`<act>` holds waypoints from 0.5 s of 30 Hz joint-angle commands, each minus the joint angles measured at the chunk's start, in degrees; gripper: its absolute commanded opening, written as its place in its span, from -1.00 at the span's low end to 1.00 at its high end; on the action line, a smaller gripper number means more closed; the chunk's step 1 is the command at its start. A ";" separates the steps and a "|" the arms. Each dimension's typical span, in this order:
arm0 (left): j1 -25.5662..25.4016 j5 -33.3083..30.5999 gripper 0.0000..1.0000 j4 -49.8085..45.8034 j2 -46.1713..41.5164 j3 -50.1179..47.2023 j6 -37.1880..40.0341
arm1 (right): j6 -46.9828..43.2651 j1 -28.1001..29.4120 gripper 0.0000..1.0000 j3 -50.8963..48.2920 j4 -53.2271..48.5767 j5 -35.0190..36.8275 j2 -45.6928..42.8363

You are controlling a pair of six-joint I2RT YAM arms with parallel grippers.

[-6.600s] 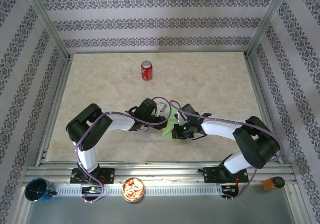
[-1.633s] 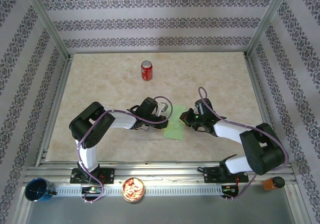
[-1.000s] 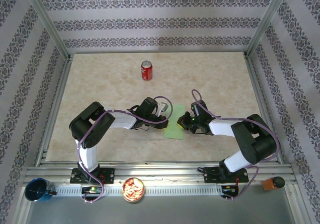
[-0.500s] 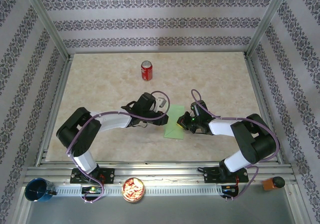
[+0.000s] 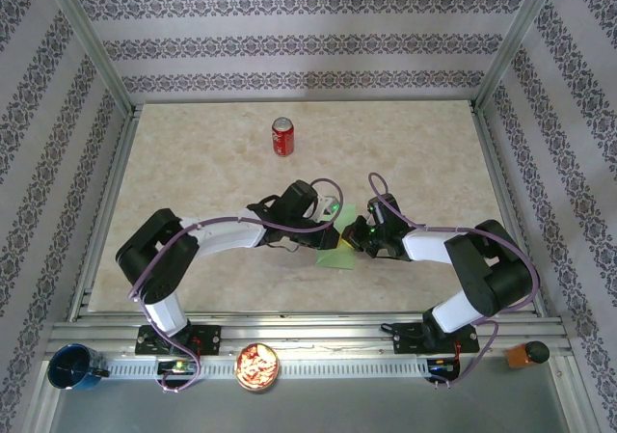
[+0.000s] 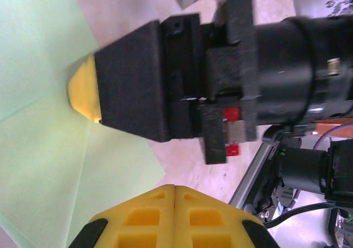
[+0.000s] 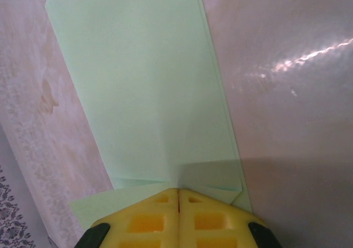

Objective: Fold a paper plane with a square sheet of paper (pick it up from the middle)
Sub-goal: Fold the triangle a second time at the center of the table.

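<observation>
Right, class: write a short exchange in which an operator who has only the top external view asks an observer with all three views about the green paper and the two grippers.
Operator: From above I can't tell. Is the left gripper open over the square sheet of paper?
Observer: No. The left wrist view shows its yellow fingers pressed together, with nothing between them.
Operator: And the right gripper?
Observer: Shut too. In the right wrist view its tips sit at one end of the paper, over a small folded flap.
Operator: Any creases?
Observer: Yes. The left wrist view shows crease lines meeting at the right gripper's yellow tip.
</observation>
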 commanded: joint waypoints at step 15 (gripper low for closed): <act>-2.18 -1.31 -1.00 -4.51 8.12 3.71 -3.04 | -0.61 -0.76 -1.00 -0.83 -3.63 0.81 0.24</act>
